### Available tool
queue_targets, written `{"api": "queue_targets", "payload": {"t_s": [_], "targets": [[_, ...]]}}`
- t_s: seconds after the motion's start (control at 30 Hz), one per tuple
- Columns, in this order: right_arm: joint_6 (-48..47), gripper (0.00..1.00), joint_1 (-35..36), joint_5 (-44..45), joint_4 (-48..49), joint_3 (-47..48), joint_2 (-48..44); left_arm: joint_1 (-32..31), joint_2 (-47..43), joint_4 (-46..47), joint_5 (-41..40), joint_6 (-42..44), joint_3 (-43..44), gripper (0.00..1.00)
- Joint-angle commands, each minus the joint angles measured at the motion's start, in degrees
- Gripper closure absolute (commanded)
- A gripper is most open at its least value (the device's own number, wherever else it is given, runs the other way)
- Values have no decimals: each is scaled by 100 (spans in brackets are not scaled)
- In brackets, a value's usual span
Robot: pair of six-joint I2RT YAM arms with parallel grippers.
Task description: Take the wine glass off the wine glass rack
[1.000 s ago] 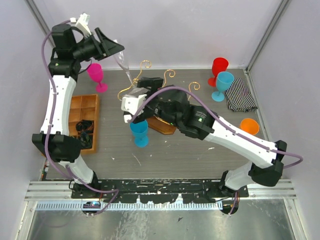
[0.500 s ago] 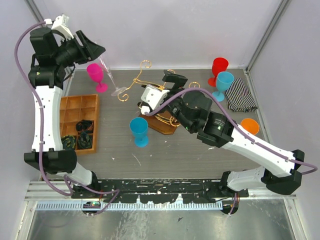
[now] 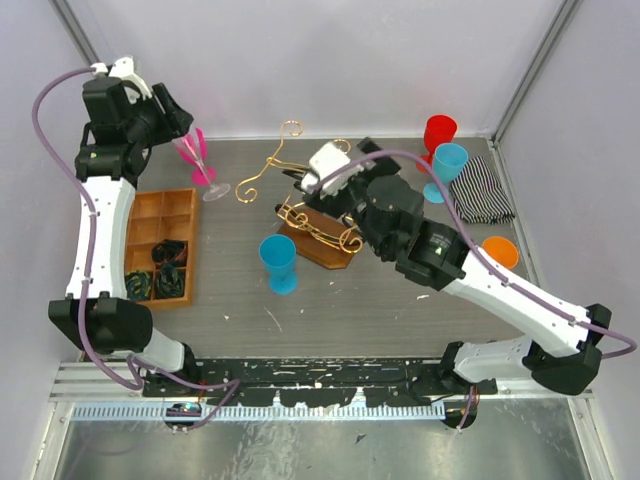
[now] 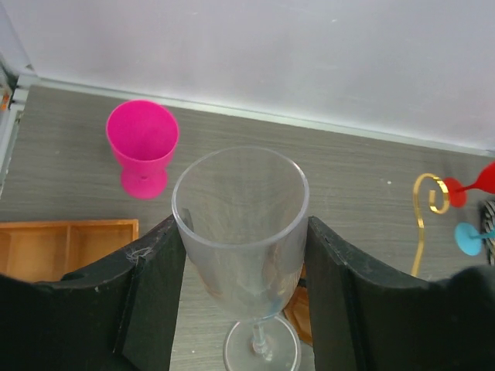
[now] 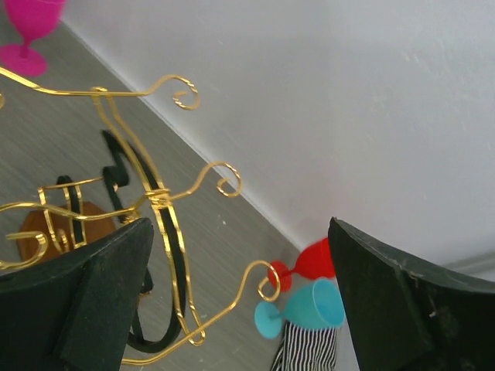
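Up the left edge of the overhead view the left arm (image 3: 100, 215) climbs from its base, folds at an elbow in the lower left and runs straight up to the upper left corner. There the wrist bends over so the left gripper (image 4: 240, 263) points down and to the right. Its two black fingers (image 4: 147, 294) press the bowl of the clear wine glass (image 4: 240, 201) from either side. The glass hangs tilted, rim toward the wrist and foot toward the lower right, just in front of the pink goblet (image 3: 203, 172) and apart from the gold scrolls to its right. The foot is clear of the table (image 3: 350, 310).

Below that, at left centre, lies the orange compartment tray (image 3: 165, 215) with some small dark bits in its lower cells. A blue goblet (image 3: 279, 262) stands to its right.

In the centre sits the wine glass rack (image 3: 320, 240), on its brown base, with no glass on the gold arms that show.

The right arm (image 3: 500, 285) reaches from the lower right diagonally up to the centre and covers the rack's right side. The right gripper (image 5: 240, 255) hovers over the rack with its jaws spread wide, holding nothing.

At upper right stand a red goblet (image 3: 438, 133) and a teal goblet (image 3: 447, 165). A striped cloth (image 3: 483, 190) lies beside them, and an orange cup (image 3: 499, 252) sits below it.
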Motion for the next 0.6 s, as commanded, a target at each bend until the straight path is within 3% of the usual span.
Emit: {"api": "queue_targets", "payload": {"t_s": [0.0,0.1,0.27,0.57], "targets": [[2152,0,-579,1136,-773,1042,85,-38,-44,1161,-357,96,-710,56],[3622,0,-1360,415,-2314,2006,372,-176,-208,1815,-598,279,-1376,56],[4663,0,-2196,-391,-3547,2812,877,-379,-295,2569,-1031,416,-2200,56],[4940,0,-2740,-1169,-3316,2243,827,-821,-124,3811,-2263,668,-3137,55]]}}
